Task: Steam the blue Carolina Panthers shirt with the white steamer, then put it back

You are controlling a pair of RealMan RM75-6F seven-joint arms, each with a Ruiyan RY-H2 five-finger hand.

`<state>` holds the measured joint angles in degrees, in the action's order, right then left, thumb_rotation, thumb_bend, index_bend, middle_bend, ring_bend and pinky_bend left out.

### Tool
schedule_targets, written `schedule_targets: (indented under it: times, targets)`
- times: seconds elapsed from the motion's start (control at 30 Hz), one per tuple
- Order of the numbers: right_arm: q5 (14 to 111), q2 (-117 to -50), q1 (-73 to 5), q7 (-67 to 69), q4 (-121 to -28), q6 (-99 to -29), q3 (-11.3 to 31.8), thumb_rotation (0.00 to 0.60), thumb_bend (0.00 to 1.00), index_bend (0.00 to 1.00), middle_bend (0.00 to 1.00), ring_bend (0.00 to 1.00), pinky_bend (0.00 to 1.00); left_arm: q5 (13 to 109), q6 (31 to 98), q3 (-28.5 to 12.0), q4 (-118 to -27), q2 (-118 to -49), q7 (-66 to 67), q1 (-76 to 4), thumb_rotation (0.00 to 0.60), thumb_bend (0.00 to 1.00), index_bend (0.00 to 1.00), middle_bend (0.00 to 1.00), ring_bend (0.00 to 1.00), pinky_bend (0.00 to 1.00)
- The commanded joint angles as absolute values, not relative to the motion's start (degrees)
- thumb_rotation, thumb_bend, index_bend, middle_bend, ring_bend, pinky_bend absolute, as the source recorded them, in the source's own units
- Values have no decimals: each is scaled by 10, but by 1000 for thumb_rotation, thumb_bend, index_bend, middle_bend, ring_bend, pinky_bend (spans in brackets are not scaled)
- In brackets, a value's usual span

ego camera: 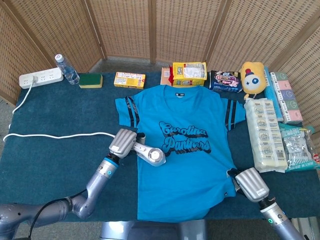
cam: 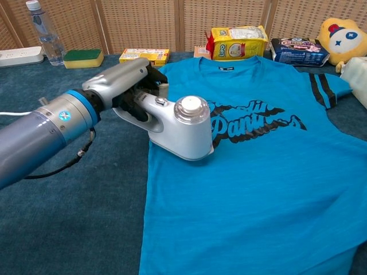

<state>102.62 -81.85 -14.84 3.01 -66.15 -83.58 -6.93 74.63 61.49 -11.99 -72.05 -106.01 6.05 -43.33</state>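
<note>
The blue Carolina Panthers shirt [ego camera: 192,165] [cam: 258,172] lies flat on the dark blue table, collar toward the back. My left hand [ego camera: 124,141] [cam: 126,86] grips the handle of the white steamer [ego camera: 150,155] [cam: 180,126], whose head is over the shirt's left part, beside the black lettering. My right hand [ego camera: 252,183] rests at the shirt's lower right hem, at the table's front edge; whether it pinches the cloth is hidden. The chest view does not show the right hand.
The steamer's white cord [ego camera: 55,135] runs left toward a power strip [ego camera: 40,78]. A water bottle [ego camera: 66,69], green sponge [ego camera: 90,80], yellow boxes [ego camera: 130,79], snack bags [ego camera: 189,74] and a plush toy [ego camera: 252,77] line the back. Packaged goods [ego camera: 267,135] crowd the right side.
</note>
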Motion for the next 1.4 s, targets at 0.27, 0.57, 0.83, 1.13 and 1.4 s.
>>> schedule_targets:
  times: [0.27,0.57,0.83,1.13,1.4]
  targets:
    - [1025,-821,-149,35,-657,-835,-68,600,595,565,569,649,782,757,601,-117,-651,-1145,49,-458,600,414,677,756,676,743]
    - [1023,-820,-147,39,-655,-836,-67,600,596,565,569,649,785,761,590,-117,-634,-1181,54,-469,600,413,677,756,676,743]
    - [1022,-819,-145,41,-654,-837,-67,600,595,565,569,650,786,769,591,-120,-633,-1200,51,-476,600,412,677,756,676,743]
    - [1020,-816,-145,36,-660,-836,-66,600,595,565,569,650,786,770,597,-125,-596,-1179,43,-466,600,413,678,756,676,743]
    - [1022,-817,-148,31,-665,-830,-66,600,595,565,569,650,786,764,598,-130,-586,-1146,34,-454,600,412,677,756,676,743]
